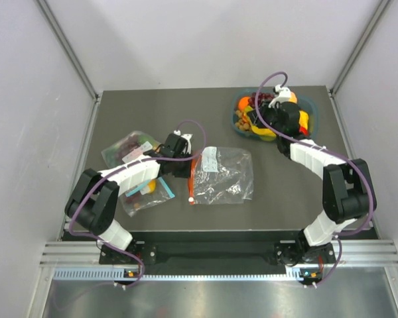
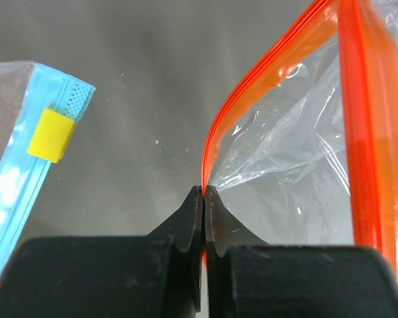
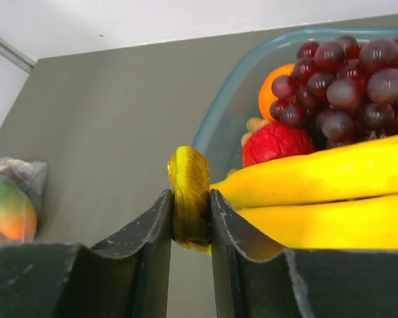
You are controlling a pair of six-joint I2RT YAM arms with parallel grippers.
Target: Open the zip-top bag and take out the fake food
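— Where's your zip-top bag?
— Mid-table, opened, seemingly empty; your left claw is clenched on its orange strip.
— What's left?
— Your right claw grips the banana bunch above the teal bin; let go.

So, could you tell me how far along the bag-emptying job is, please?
Done: the zip-top bag lies open and looks empty; the grape cluster is in the teal bin. In hand: the left gripper pinches the bag's orange strip, and the right gripper holds the banana bunch by its stem at the bin. Left: letting it go.
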